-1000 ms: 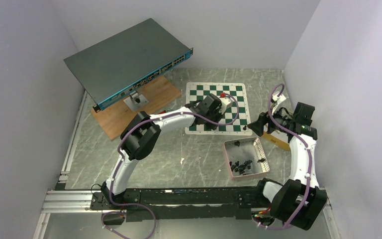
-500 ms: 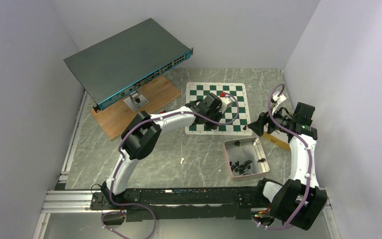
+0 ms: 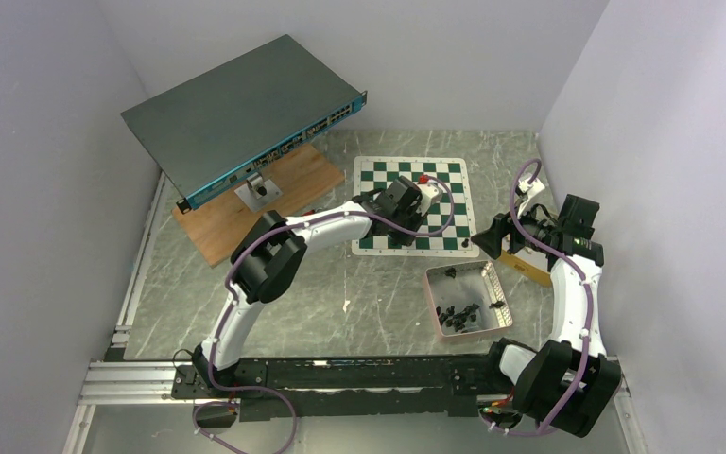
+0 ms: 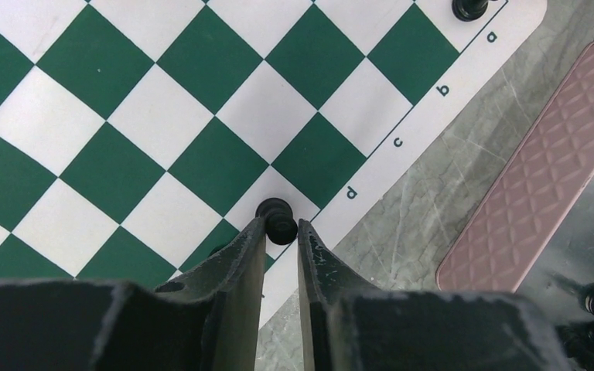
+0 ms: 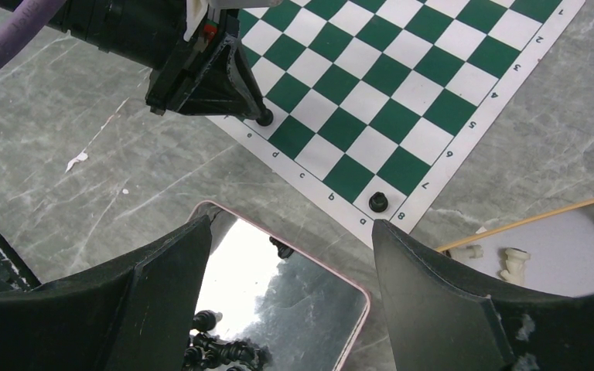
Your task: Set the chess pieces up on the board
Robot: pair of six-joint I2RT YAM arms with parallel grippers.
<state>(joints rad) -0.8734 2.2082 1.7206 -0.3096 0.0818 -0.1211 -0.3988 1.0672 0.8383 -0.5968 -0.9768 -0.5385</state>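
Observation:
The green-and-white board (image 3: 378,175) lies at the back middle of the table. My left gripper (image 4: 281,224) is at the board's near edge, opening around a black chess piece (image 4: 276,219) standing on a white square by the letter d. It also shows in the right wrist view (image 5: 264,117). Another black piece (image 5: 377,202) stands on the board's corner square. My right gripper (image 5: 290,224) is open and empty above the pink-rimmed metal tray (image 5: 294,249). Several black pieces (image 5: 216,352) lie in that tray.
A tilted network switch (image 3: 246,109) on a stand rests on a wooden board (image 3: 246,213) at the back left. White pieces (image 5: 510,263) lie in a container right of the chess mat. Walls close in on both sides.

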